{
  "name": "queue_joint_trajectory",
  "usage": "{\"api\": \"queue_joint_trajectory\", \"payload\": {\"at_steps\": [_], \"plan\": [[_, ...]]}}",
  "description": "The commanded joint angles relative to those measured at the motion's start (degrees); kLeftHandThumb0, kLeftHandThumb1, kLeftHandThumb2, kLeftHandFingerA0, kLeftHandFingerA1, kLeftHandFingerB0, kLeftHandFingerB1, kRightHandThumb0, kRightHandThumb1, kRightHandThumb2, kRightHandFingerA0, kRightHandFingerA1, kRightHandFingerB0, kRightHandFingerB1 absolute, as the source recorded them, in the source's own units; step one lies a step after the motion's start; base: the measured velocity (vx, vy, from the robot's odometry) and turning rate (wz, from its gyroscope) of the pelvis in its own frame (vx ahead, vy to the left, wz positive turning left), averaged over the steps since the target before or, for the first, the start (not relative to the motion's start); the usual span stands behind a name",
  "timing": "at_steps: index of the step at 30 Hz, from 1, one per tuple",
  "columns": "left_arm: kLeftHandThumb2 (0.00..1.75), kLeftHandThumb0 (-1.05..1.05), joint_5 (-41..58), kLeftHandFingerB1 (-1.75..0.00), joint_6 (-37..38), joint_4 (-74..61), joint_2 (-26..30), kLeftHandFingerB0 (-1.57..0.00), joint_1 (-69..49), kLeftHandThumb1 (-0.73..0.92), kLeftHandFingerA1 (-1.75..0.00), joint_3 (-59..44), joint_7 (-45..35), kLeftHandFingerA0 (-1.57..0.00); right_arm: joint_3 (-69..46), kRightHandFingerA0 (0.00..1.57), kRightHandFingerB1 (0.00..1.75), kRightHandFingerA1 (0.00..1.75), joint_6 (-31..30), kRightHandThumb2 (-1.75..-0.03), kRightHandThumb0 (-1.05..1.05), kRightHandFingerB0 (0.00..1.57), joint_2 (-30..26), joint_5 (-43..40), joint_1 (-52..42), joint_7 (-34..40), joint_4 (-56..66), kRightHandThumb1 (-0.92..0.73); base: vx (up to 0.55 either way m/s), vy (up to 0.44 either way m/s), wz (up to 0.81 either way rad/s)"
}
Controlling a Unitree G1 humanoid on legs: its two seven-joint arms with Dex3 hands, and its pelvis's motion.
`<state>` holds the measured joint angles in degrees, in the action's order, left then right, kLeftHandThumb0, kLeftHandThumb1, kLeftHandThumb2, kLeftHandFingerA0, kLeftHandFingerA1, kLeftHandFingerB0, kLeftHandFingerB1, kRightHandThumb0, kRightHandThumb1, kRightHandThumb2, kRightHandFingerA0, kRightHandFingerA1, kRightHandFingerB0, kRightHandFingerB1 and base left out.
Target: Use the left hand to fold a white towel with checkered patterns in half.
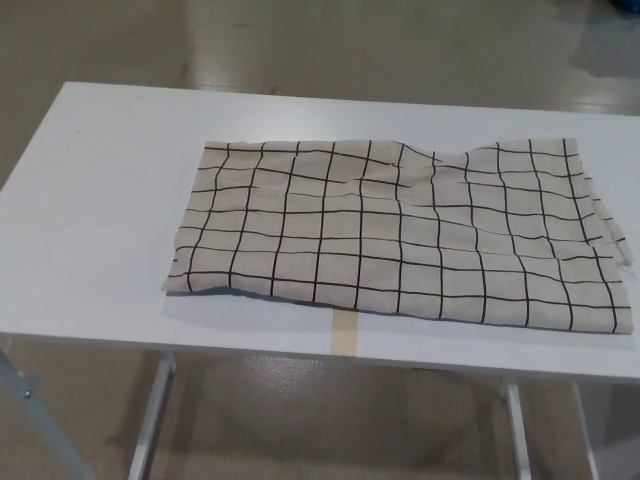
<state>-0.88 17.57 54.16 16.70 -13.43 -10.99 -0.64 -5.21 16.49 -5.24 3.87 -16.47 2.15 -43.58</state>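
head view looks down on a white table (pixel 100 220) where the towel (pixel 400 235) lies spread flat, pale with a black grid, reaching from the middle to the right edge. neither hand shows, so i cannot tell their state.

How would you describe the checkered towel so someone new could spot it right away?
Look at the white rectangular table filling the view. Spread over its middle and right side lies a cream cloth towel with a black grid of thin lines. It is the only thing on the tabletop, slightly rumpled, its right edge showing layers.
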Motion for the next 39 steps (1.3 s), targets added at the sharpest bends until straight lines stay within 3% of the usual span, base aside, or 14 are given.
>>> {"api": "queue_joint_trajectory", "payload": {"at_steps": [1, 2, 3, 5, 6, 7, 14, 17, 20, 22, 23, 30, 39], "plan": [[0.83, -0.27, 3.6, -0.51, 15.31, 2.97, 1.55, -0.08, -1.24, 0.22, -0.53, -4.25, -1.14, -0.08, -4.23, 0.32, 0.35, 0.4, 15.09, -0.61, -0.28, 0.29, 0.31, -2.23, -1.47, 4.99, 1.21, -0.71, 0.0, 0.0, 0.0], [0.81, -0.3, 3.91, -0.48, 14.95, 3.15, 2.03, 0.0, -0.66, 0.22, -0.51, -4.54, -2.41, -0.01, -4.87, 0.31, 0.35, 0.4, 15.26, -0.61, -0.27, 0.29, 0.22, -2.5, -1.23, 5.38, 1.85, -0.71, 0.0, 0.0, 0.0], [0.55, -0.6, 4.37, -0.27, 14.58, 3.21, 2.38, -0.12, -0.13, 0.43, -0.3, -4.88, -3.8, -0.08, -5.48, 0.28, 0.33, 0.38, 15.4, -0.62, -0.3, 0.27, 0.09, -2.76, -0.98, 5.56, 2.4, -0.73, 0.0, 0.0, 0.0], [0.54, -0.6, 5.05, -0.28, 13.76, 2.7, 3.07, -0.08, 0.43, 0.43, -0.31, -5.25, -6.1, -0.02, -6.26, 0.27, 0.35, 0.39, 16.3, -0.6, -0.28, 0.27, -0.08, -3.04, -0.75, 5.51, 2.74, -0.71, 0.0, 0.0, 0.0], [0.54, -0.6, 5.34, -0.28, 13.15, 2.06, 3.6, -0.08, 0.63, 0.43, -0.31, -5.37, -7.5, -0.02, -6.68, 0.27, 0.35, 0.39, 17.27, -0.6, -0.28, 0.27, -0.12, -3.1, -0.7, 5.33, 2.61, -0.71, 0.0, 0.0, 0.0], [0.76, -0.55, 5.43, -0.28, 13.06, 1.86, 3.8, -0.07, 0.84, 0.35, -0.23, -5.46, -8.02, -0.03, -6.83, 0.26, 0.35, 0.38, 17.64, -0.61, -0.28, 0.27, -0.17, -3.05, -0.63, 5.17, 2.67, -0.71, 0.0, 0.0, 0.0], [0.75, -0.56, 7.32, -0.18, 15.73, -3.35, 5.64, 0.0, 0.5, 0.33, -0.13, -6.68, -12.11, 0.0, -9.19, 0.17, 0.33, 0.35, 17.02, -0.61, -0.32, 0.22, -0.02, -7.33, -3.02, 0.02, 7.78, -0.71, 0.0, 0.0, 0.0], [0.75, -0.56, 8.45, -0.18, 12.54, -11.98, 6.84, 0.0, -1.71, 0.35, -0.09, -6.74, -13.99, 0.0, -9.3, 0.15, 0.32, 0.34, 15.41, -0.61, -0.33, 0.19, 0.89, -7.68, -4.52, -0.26, 12.0, -0.72, 0.0, 0.0, 0.0], [0.74, -0.61, 7.31, -0.04, 14.59, -27.67, 5.47, 0.0, -5.98, 0.39, 0.0, -5.68, -12.16, 0.0, -7.93, 0.15, 0.31, 0.34, 15.67, -0.61, -0.32, 0.18, 2.27, -6.85, -4.3, -0.39, 14.16, -0.72, 0.0, 0.0, 0.0], [0.75, -0.64, 4.61, 0.0, 16.24, -34.98, 5.63, 0.0, -7.2, 0.4, -0.01, -5.37, -10.37, 0.0, -6.72, 0.15, 0.31, 0.35, 16.61, -0.61, -0.33, 0.18, 3.0, -5.32, -3.91, 0.1, 13.62, -0.72, 0.0, 0.0, 0.0], [0.75, -0.65, 2.72, 0.0, 17.18, -40.01, 5.55, 0.0, -8.32, 0.4, -0.02, -5.35, -9.41, 0.0, -5.95, 0.13, 0.36, 0.41, 17.65, -0.74, -0.4, 0.13, 3.5, -4.5, -4.76, -0.01, 13.14, -0.66, 0.0, 0.0, 0.0], [0.75, -0.68, -8.8, 0.0, 22.74, -54.97, 6.4, 0.0, -2.95, 0.42, -0.03, -5.24, -6.04, 0.0, -4.43, 0.13, 0.37, 0.41, 20.17, -0.75, -0.44, 0.14, 3.44, -3.03, -5.67, -0.68, 7.07, -0.66, 0.0, 0.0, 0.0], [0.74, -0.63, -28.45, -0.09, 14.75, -63.3, 8.84, -0.03, 12.29, 0.4, -0.05, 1.6, -4.11, 0.0, -3.63, 0.13, 0.37, 0.41, 19.17, -0.75, -0.43, 0.14, 2.42, -2.49, -6.7, -0.06, 8.4, -0.66, 0.0, 0.0, 0.0]]}}
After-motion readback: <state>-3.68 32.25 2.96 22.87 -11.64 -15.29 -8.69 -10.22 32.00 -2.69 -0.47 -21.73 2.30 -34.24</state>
